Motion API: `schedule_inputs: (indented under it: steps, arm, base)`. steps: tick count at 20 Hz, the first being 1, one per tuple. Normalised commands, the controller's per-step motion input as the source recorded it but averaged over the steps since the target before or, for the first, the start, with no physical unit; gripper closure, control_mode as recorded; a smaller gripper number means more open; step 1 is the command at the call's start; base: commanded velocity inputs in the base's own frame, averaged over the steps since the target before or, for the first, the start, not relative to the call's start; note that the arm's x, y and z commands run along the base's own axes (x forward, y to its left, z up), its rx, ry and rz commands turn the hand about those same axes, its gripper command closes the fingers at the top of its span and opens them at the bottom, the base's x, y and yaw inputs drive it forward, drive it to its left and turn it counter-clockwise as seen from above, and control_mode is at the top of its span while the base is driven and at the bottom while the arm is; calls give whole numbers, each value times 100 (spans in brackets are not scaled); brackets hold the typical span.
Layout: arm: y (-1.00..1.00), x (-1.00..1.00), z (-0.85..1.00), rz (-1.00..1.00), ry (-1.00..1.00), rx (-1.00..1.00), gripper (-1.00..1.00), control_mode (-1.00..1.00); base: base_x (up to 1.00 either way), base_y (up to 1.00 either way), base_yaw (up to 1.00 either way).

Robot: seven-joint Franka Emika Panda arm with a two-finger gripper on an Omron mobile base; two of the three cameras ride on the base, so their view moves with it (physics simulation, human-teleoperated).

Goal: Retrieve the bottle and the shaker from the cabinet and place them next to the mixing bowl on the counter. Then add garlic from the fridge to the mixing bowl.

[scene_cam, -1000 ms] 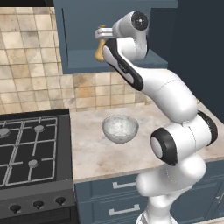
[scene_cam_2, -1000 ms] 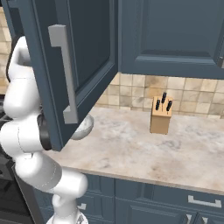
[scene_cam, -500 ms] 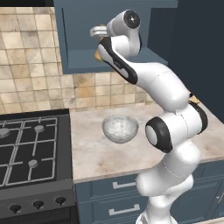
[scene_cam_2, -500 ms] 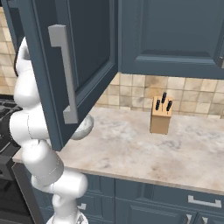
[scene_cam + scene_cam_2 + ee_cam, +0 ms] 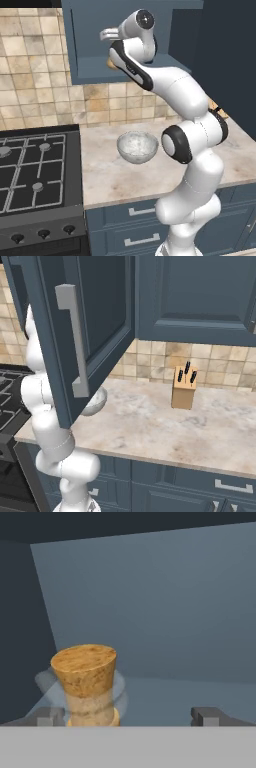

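**Arm reached into wall cupboard, jaws wide at the bottle's cork**

In the hand view, the gripper (image 5: 129,716) stood wide open, its two dark fingertips (image 5: 50,716) low at either side and closed on nothing. The bottle (image 5: 86,684) rose just inside the left fingertip: a rough, speckled tan cork, tapered downward, sat over a pale translucent neck with a golden rim at the bottom edge. Whether the fingertip touched it could not be told. No label or writing was readable on it. Behind it lay the cabinet (image 5: 165,612), smooth, matte slate-blue inside, with a flat shelf floor and plain back wall.

From the left base view, the glossy white arm curved up from the lower right into the open cabinet (image 5: 90,50), and a tan sliver of the bottle (image 5: 111,64) showed beside the wrist. Below, the round, speckled, glassy mixing bowl (image 5: 137,147) sat on the beige marbled counter (image 5: 115,177), near the black gas hob (image 5: 35,170).

In the right base view, the open cabinet door (image 5: 85,331) carried a squared grey handle (image 5: 75,338). Farther back, a wooden knife block (image 5: 183,388) with dark handles stood before the tan tiled wall (image 5: 225,363).
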Motion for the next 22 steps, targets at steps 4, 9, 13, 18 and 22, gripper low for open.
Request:
schedule_inputs:
  steps: [4, 9, 13, 18, 22]
  arm:
    - [24, 24, -5, 0, 0, 0, -100, -100]
    - [8, 4, -2, 0, 0, 0, -100, -100]
    - [0, -12, -1, 0, 3, 0, -100, -100]
    - [0, -15, -9, 0, 4, 0, -100, -100]
    - [0, -11, -9, 0, 0, 0, -100, -100]
  base:
    - [0, 0, 0]
    - [0, 0, 0]
    - [0, 0, 0]
    - [0, 0, 0]
    - [0, 0, 0]
